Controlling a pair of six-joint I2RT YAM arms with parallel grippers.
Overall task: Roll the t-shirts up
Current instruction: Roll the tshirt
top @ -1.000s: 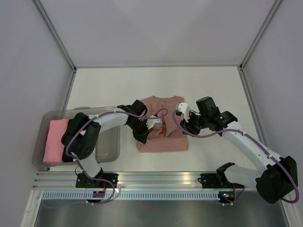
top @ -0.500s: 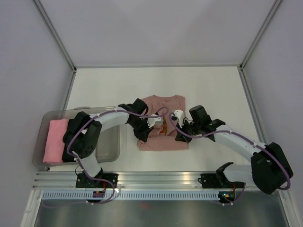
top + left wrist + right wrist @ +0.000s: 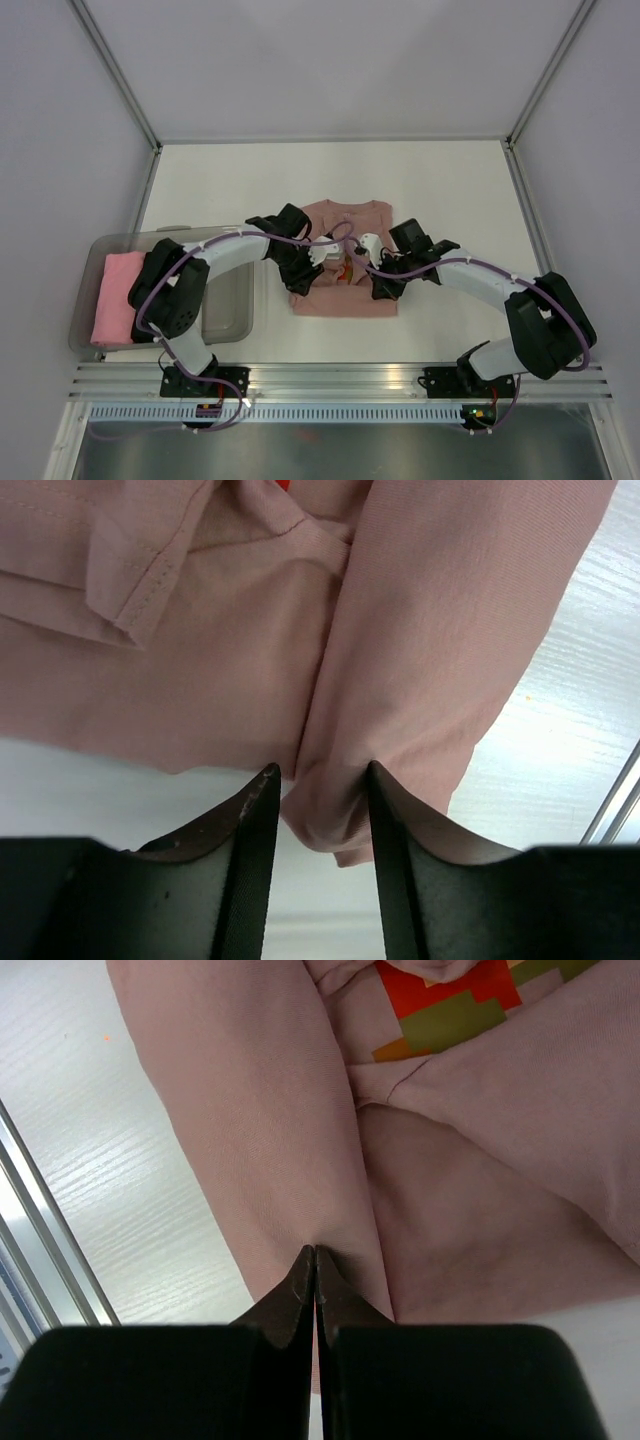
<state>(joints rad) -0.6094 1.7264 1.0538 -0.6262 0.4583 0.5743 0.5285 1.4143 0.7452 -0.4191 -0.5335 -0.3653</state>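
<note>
Both grippers on the folded salmon-pink t-shirt (image 3: 345, 300), centre of the table (image 3: 450, 200).
Left gripper (image 3: 320, 772), at its 9 o'clock edge, jaws parted around a fold; right gripper (image 3: 316, 1250), at its 3 o'clock edge, pinched tight on cloth.

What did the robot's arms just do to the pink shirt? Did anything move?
The right gripper came down onto the right side of the t-shirt and snapped shut on a fold of cloth. The left gripper, closed before, opened up around the left fold, letting go. The left arm barely moved; the pink roll in the bin stayed put.
</note>
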